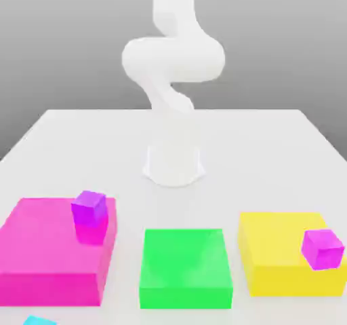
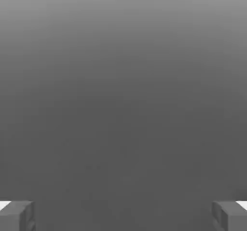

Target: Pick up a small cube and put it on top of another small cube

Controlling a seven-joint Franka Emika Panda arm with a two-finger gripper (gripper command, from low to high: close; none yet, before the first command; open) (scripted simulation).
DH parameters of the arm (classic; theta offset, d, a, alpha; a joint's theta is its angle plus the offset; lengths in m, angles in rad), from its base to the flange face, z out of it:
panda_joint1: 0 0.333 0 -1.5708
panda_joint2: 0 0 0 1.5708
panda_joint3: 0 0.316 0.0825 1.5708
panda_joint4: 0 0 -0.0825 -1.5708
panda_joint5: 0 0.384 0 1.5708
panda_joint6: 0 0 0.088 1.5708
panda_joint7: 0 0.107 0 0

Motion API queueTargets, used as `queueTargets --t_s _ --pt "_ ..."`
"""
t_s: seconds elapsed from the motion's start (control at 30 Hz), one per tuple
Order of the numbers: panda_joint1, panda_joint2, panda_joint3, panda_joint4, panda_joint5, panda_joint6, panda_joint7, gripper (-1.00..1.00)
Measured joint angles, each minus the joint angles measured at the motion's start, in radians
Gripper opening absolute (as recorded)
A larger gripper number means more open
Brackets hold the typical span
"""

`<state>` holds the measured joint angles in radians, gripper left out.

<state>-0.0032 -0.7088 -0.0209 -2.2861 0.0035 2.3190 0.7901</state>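
The small cyan cube point(image 1: 39, 320) lies on the table at the near edge on the exterior view's left, cut off by the frame, in front of the pink block. The deep violet-purple cube point(image 1: 89, 208) sits on the far right corner of the flat pink block point(image 1: 47, 245). The white arm point(image 1: 173, 66) rises from its base at the table's middle and leaves the frame at the top. In the hand view my gripper point(image 2: 123, 215) is open, its two grey fingertips point(image 2: 17, 215) far apart with nothing between them, facing a plain grey background.
A flat green block point(image 1: 184, 266) lies in the middle front. A flat yellow block point(image 1: 284, 252) on the exterior view's right carries a lighter magenta-purple cube point(image 1: 322, 247). The arm's base point(image 1: 174, 164) stands behind the blocks on the white table point(image 1: 271, 154).
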Motion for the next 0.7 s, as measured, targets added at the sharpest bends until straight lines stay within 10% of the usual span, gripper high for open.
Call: queueTargets --t_s 0.7 --pt "-0.080 0.768 -0.155 0.117 0.110 0.158 -0.141 0.00"
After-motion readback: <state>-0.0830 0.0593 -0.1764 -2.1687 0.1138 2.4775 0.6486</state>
